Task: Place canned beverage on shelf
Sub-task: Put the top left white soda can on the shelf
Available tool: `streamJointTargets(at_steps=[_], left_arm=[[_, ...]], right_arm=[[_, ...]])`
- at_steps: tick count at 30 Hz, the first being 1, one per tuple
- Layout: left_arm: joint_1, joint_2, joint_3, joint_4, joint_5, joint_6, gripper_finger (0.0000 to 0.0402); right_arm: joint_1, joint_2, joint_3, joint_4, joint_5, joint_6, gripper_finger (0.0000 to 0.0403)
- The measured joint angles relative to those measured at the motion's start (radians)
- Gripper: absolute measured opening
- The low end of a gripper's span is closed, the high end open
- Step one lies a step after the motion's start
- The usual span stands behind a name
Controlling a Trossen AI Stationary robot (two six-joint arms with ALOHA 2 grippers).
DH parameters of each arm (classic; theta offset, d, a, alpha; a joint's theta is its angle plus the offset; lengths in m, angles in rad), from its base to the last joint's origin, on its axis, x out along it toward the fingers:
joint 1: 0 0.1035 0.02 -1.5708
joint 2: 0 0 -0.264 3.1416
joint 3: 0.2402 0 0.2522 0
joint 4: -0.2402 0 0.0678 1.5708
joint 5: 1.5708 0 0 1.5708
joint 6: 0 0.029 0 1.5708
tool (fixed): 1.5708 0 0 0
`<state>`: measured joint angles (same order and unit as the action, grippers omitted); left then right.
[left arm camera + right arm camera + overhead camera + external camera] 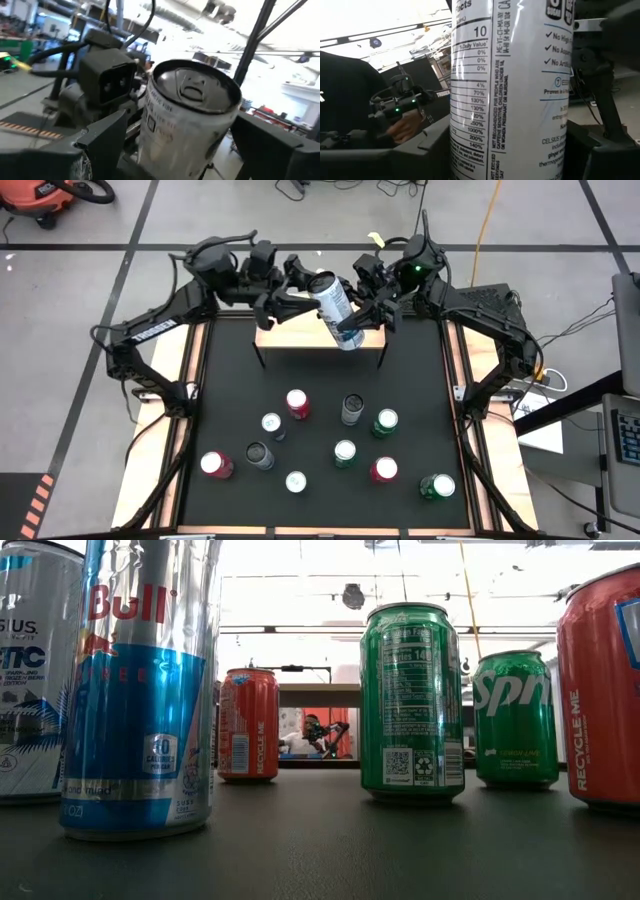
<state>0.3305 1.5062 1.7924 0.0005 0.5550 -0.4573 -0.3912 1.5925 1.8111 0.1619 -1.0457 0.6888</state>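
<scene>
Two dark robot arms meet above the far edge of a black table [320, 380], over a small light-wood shelf [290, 340] standing on thin black legs. Between them a tall white and silver Celsius can [335, 310] is held in the air, tilted, its top toward the left arm and its base low over the shelf's right end, not resting on it. The right gripper [352, 323] is clamped on the can's side (its wrist view is filled by the nutrition label, with a dark finger [415, 150] against the can). The left gripper [300, 292] sits at the can's top with its fingers spread wide, one either side of the can; whether they touch it is not clear.

Ten other cans stand on the table nearer the front, among them red ones [298, 404], green ones [386, 422] and dark ones [352, 409]. From table height, a blue and silver Red Bull can [140, 690] and a green can [413, 700] stand close up.
</scene>
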Motion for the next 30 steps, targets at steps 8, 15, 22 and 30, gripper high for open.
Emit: streamJointTargets(at_steps=[8, 15, 22, 30], left_arm=[[0.0, 0.046, 0.0, 0.17, 0.053, -0.061, 0.0338], [0.001, 0.057, 0.0, 0.175, 0.115, -0.052, 0.0338], [0.002, 0.057, 0.0, 0.177, 0.15, -0.024, 0.0338], [0.005, 0.057, 0.0, 0.174, 0.168, 0.011, 0.0298]], right_arm=[[0.0, 0.006, 0.0, -0.007, -0.002, 0.007, 0.0235], [0.0, 0.011, 0.0, -0.008, -0.004, 0.006, 0.0235], [0.001, 0.011, 0.0, -0.007, -0.009, 0.004, 0.0235], [0.001, 0.012, 0.0, -0.006, -0.012, -0.001, 0.0235]])
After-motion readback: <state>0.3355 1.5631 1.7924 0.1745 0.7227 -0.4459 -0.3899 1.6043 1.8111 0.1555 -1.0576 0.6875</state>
